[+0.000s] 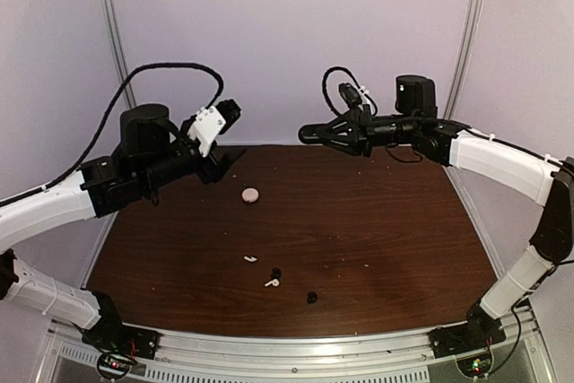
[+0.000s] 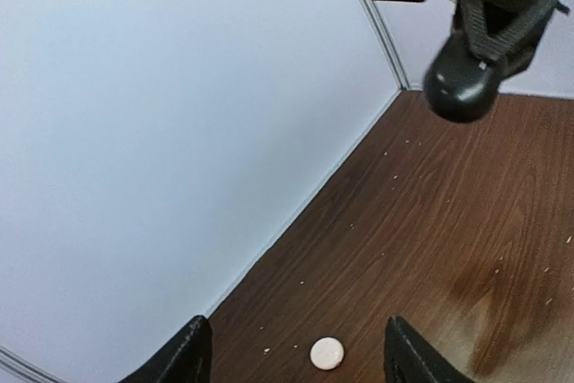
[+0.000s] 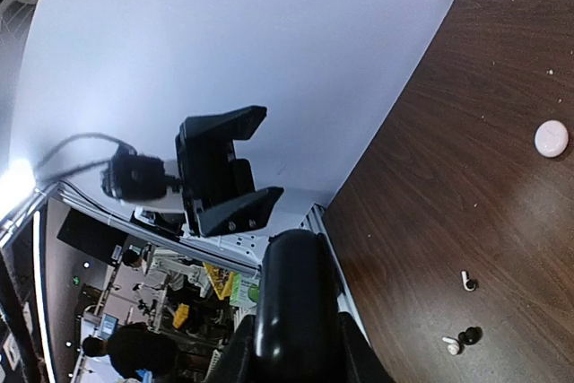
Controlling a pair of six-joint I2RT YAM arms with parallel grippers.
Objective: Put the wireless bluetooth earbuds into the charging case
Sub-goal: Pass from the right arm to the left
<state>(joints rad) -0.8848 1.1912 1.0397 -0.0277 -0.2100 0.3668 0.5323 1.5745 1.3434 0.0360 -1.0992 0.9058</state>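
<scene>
My right gripper [image 1: 316, 135] is raised high over the far middle of the table, shut on the glossy black charging case [image 1: 305, 134]. In the right wrist view the case [image 3: 296, 298] stands between its fingers, and it also shows in the left wrist view [image 2: 461, 89]. Two tiny black earbuds lie on the near table: one [image 1: 275, 273] beside a white stemmed earbud, also in the right wrist view [image 3: 470, 336], the other [image 1: 311, 297] nearer the front. My left gripper [image 1: 224, 166] is open and empty, raised at the far left, facing the right gripper.
A pale pink round case [image 1: 250, 195] lies on the table between and below the grippers, also in the left wrist view [image 2: 326, 352]. Two white stemmed earbuds [image 1: 250, 259] [image 1: 271, 282] lie by the black ones. Walls close the back and sides.
</scene>
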